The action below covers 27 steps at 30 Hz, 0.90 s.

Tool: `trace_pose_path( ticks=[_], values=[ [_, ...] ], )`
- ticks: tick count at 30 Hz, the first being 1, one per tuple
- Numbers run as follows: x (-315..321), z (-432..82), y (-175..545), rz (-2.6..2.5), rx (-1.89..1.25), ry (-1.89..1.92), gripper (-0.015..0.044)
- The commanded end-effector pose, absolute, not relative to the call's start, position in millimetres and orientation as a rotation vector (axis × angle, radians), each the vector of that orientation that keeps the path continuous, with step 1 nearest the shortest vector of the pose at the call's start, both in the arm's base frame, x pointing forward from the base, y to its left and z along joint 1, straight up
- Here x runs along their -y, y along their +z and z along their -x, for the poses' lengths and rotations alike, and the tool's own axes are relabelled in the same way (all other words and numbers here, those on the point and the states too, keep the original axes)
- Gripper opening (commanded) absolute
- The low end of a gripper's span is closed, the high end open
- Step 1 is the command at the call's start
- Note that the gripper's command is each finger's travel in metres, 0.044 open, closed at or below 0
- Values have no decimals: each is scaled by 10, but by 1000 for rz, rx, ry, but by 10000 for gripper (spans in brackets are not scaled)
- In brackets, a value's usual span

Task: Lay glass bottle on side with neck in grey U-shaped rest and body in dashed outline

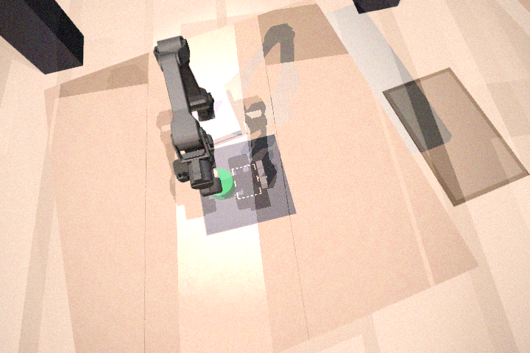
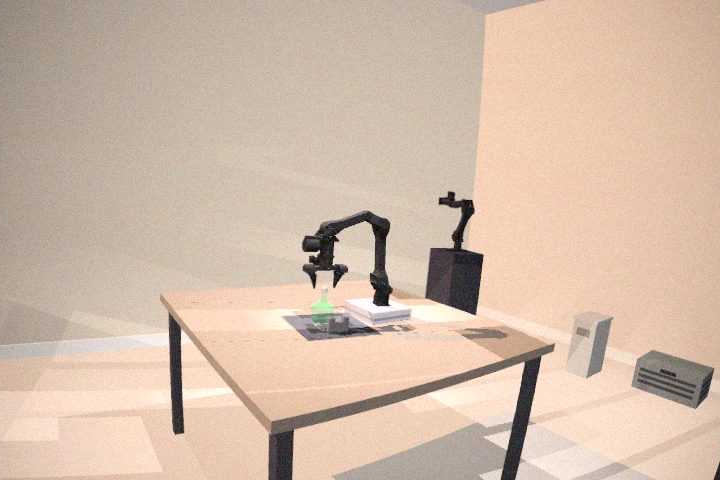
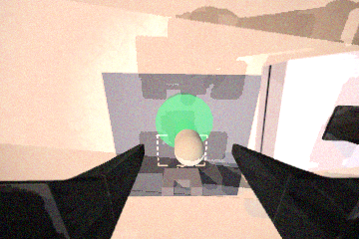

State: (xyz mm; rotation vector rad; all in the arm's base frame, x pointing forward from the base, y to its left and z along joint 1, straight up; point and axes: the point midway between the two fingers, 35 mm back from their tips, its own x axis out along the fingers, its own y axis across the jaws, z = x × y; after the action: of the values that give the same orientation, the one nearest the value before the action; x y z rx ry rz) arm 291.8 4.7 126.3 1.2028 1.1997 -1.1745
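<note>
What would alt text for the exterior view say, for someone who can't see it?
A black robot arm holds its open gripper just above a green bottle standing upright on a table. Beside the bottle, a small grey rest sits on a dark mat. A second arm stands on a black pedestal behind.

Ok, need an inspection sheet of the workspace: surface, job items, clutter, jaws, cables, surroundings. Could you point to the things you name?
Surface: wood-look table (image 2: 338, 390), dark mat (image 1: 232, 220) (image 2: 310, 333) (image 3: 133, 100) on it, patchy light and shadow.
Job items: green bottle (image 1: 225, 191) (image 2: 322, 312) (image 3: 184, 112) upright on the mat beside the dashed outline (image 1: 249, 196); grey U-shaped rest (image 1: 261, 174) (image 2: 337, 324) at the outline's far side from the bottle. Not laid down.
Clutter: nothing seen.
Jaws: open, above the bottle neck, holding nothing.
Cables: nothing seen.
Surroundings: second arm (image 2: 464, 217) on a dark pedestal (image 2: 454, 283); pale cabinet (image 2: 588, 345) and grey vented box (image 2: 672, 378) on the floor.
</note>
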Motion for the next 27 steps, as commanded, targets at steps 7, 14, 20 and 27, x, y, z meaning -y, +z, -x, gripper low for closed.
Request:
trace_pose_path(
  ticks=[7,14,20,27],
  values=[
    [-64,-2910,1262,-1203,-1199,-1179,230],
    [-64,-2910,1262,-1203,-1199,-1179,123],
    [-64,-2910,1262,-1203,-1199,-1179,123],
    [-64,-2910,1262,-1203,-1199,-1179,123]
  ],
)
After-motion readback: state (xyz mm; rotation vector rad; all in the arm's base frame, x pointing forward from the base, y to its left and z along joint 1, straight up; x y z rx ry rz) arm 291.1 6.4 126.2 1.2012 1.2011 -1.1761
